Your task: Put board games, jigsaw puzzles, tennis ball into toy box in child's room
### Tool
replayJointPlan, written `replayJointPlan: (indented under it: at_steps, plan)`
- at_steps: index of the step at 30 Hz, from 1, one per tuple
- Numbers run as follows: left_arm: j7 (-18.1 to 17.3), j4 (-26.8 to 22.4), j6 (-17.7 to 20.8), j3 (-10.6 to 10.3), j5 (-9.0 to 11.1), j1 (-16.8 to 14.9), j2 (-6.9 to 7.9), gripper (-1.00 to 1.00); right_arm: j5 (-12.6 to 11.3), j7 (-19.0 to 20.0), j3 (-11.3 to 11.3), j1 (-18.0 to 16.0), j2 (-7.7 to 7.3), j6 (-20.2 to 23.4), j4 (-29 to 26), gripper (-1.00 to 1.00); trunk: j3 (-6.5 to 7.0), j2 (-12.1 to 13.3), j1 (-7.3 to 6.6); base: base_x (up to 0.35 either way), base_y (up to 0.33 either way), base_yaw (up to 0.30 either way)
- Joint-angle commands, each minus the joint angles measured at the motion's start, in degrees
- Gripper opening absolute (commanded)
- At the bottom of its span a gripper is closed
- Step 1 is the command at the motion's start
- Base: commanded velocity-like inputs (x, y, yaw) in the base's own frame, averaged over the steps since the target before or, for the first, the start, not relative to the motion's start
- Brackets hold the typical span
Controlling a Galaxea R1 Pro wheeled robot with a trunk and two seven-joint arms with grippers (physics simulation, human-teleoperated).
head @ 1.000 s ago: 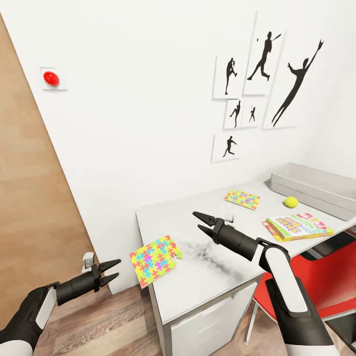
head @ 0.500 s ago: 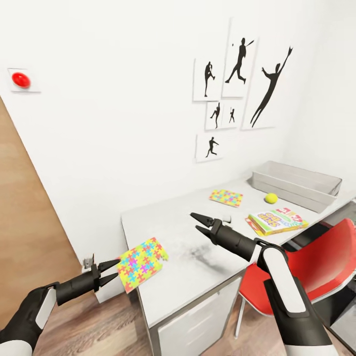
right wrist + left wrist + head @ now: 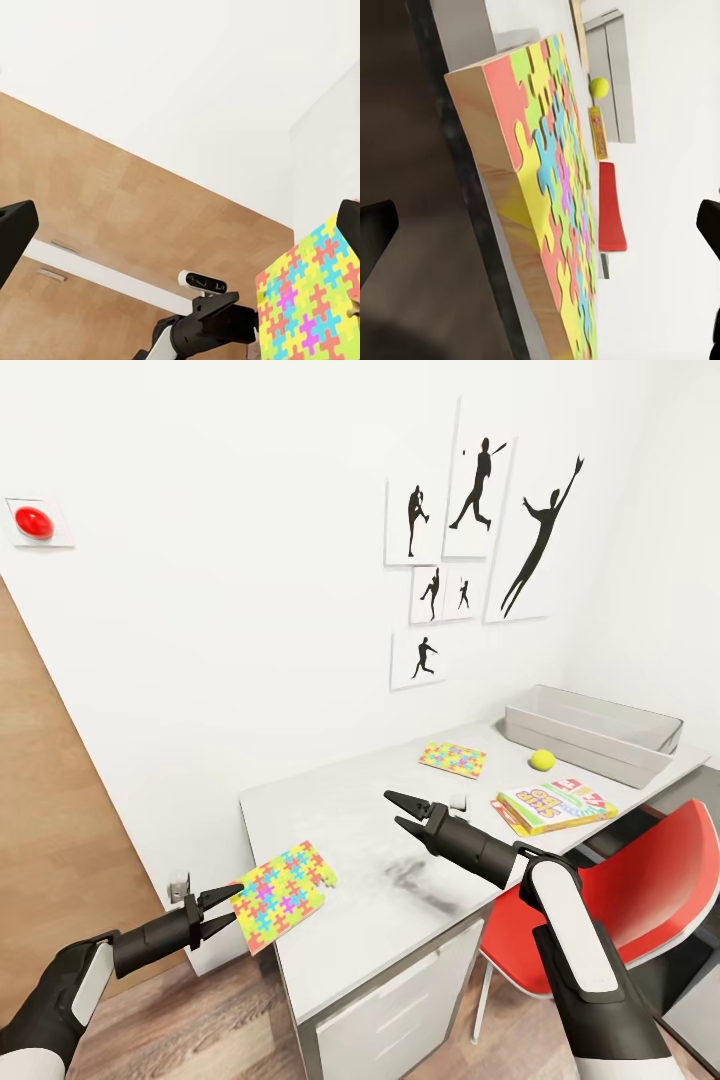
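While toys dot the table, toy box sits beside ball.

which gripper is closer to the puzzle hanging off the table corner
Left. The left gripper is open right at the overhanging jigsaw puzzle; the right gripper hovers open above mid-table.

- The table is a long pale grey-white top with grey drawers under its near end.
- One jigsaw puzzle lies at the table's near left corner, overhanging the edge.
- The second jigsaw puzzle lies flat further along, near the wall.
- The tennis ball rests just in front of the toy box, which stands at the far end.
- The Skip-Bo board game lies flat by the front edge, near the ball.
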Motion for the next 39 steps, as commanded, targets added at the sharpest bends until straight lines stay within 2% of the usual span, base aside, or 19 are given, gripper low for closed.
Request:
replayJointPlan:
  at_steps: [1,23,24,39]
  plan:
    - [-0.1,0.0,0.3,0.0,0.1,0.0,0.0,1.0,0.5,0.5,-0.1,0.0,0.01,0.2,0.0,1.0,-0.05,0.0,0.0,0.0,0.0,-0.003]
    - [0.0,0.0,0.3,0.1,0.1,0.0,0.0,1.0,0.5,0.5,0.0,0.0,0.08,0.2,0.0,1.0,-0.05,0.0,0.0,0.0,0.0,0.0]
    - [-0.1,0.0,0.3,0.0,0.1,0.0,0.0,-1.0,0.5,0.5,0.0,0.0,0.08,0.2,0.0,1.0,-0.05,0.0,0.0,0.0,0.0,0.0]
    - [-0.1,0.0,0.3,0.0,0.1,0.0,0.0,-1.0,0.5,0.5,0.0,0.0,0.08,0.2,0.0,1.0,-0.05,0.0,0.0,0.0,0.0,0.0]
